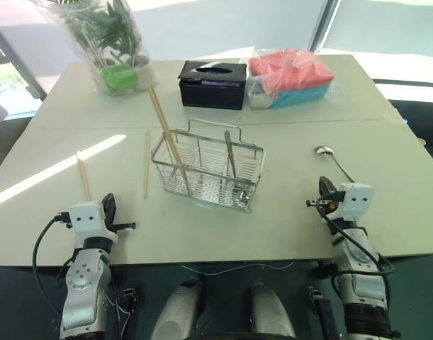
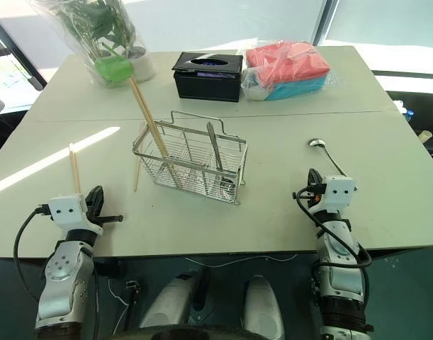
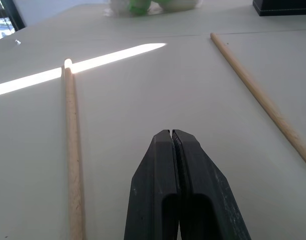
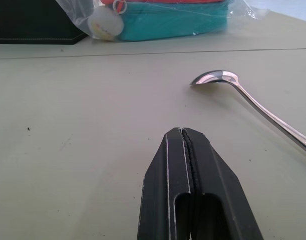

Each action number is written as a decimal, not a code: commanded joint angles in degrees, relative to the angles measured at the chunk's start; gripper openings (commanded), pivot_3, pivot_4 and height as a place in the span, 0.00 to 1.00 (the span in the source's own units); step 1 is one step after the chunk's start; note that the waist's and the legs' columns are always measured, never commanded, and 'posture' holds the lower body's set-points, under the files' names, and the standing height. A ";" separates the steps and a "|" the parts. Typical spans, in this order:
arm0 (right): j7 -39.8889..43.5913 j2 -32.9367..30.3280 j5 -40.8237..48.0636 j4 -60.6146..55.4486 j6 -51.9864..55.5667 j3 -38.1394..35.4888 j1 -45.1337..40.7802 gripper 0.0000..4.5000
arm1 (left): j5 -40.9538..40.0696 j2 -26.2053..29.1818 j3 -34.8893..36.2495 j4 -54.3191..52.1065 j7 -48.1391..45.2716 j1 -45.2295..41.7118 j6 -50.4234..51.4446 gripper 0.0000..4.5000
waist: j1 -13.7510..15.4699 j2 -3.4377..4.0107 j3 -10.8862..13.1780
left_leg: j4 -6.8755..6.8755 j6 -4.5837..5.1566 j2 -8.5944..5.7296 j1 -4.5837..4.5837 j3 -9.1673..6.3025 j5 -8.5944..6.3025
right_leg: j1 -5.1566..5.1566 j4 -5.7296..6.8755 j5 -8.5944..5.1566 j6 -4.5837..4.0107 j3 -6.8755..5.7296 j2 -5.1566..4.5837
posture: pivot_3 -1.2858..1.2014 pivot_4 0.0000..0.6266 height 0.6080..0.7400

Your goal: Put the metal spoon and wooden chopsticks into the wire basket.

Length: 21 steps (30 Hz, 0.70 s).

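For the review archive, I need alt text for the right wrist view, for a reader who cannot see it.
The shut right gripper points across a pale table toward the metal spoon, which lies flat and untouched just ahead. Behind stand a black tissue box and a bagged teal and red bundle.

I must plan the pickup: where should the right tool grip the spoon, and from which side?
Grip the spoon at mid-handle, from above. It lies flat on the table, bowl away from the robot; the thin handle runs toward the right tool, now shut.
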 commanded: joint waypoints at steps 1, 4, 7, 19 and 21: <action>0.12 -0.77 0.36 -0.85 -0.26 -0.48 -0.89 0.00 | 0.99 0.07 0.47 -1.39 0.65 0.05 -0.35 0.01 | 0.00 0.00 0.00 | 0.00 0.00 0.00 0.00 0.00 0.00 | 0.00 0.00 0.00 0.00 0.00 0.00 | 0.52 0.24 1.00; 0.04 -0.78 0.34 -0.78 -0.28 -0.54 -0.96 0.00 | -0.27 -0.32 0.97 -1.14 0.24 -0.15 -0.45 0.01 | 0.00 0.00 0.00 | 0.00 0.00 0.00 0.00 0.00 0.00 | 0.00 0.00 0.00 0.00 0.00 0.00 | 0.52 0.24 1.00; -0.10 -0.63 0.21 -0.75 -0.35 -0.44 -0.90 0.00 | 0.07 -0.23 0.98 -1.26 0.15 0.09 -0.69 0.01 | 0.00 0.00 0.00 | 0.00 0.00 0.00 0.00 0.00 0.00 | 0.00 0.00 0.00 0.00 0.00 0.01 | 0.52 0.24 1.00; -0.27 -0.65 0.21 -0.73 -0.31 -0.52 -0.94 0.00 | 0.26 0.21 1.12 -1.50 -0.18 0.50 -0.71 0.01 | -0.01 0.00 0.00 | 0.00 0.00 0.00 0.00 0.00 0.00 | 0.01 0.00 0.00 0.00 0.00 0.01 | 0.52 0.24 1.00; -0.28 -0.69 0.19 -0.64 -0.31 -0.51 -1.09 0.00 | 0.27 0.29 1.10 -1.46 -0.24 0.43 -0.72 0.01 | -0.01 0.00 0.00 | 0.00 0.00 0.00 0.00 0.00 0.00 | 0.01 0.00 0.00 0.00 0.00 0.01 | 0.52 0.24 1.00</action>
